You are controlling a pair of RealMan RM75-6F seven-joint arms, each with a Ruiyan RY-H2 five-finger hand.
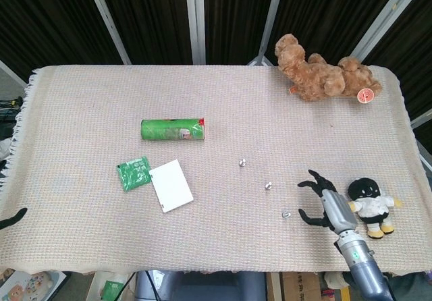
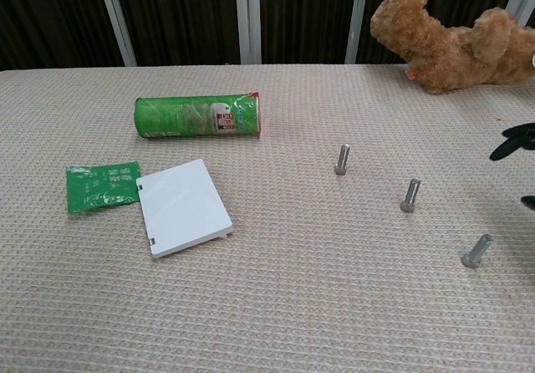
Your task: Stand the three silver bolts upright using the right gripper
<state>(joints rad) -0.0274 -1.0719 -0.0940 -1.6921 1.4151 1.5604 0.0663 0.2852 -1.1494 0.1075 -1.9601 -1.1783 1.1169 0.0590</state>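
On the desk [image 1: 81, 112], on top of its woven cloth, sit a brown bear [image 1: 324, 71] at the far right, a green can [image 1: 173, 129] lying on its side left of centre, and near that a white card [image 1: 170, 185] touching a green packet [image 1: 133, 173]. At the near right a small black-and-white doll [image 1: 370, 205] lies just beside my right hand [image 1: 324, 203].

That hand holds nothing; its fingers [image 2: 518, 139] are spread wide and hooked, and it hangs to the right of the nearest bolt, apart from it. My left hand shows only as a dark tip [image 1: 12, 219] at the near left edge, so I cannot tell how it lies.

All three bolts run in a slanting line from the centre toward the near right: far bolt [image 2: 343, 159], middle bolt [image 2: 410, 195], near bolt [image 2: 477, 250]. Each rests on its head with the shank up; the near one tilts a little, so I judge the job nearly or fully done.

They look like steel: stiff, small, heavy for their size, smooth on the shank and likely to slip. Should the near one need righting, I would pinch it lightly high on the shank, since the soft weave gives a poor footing and a nudge could topple it.
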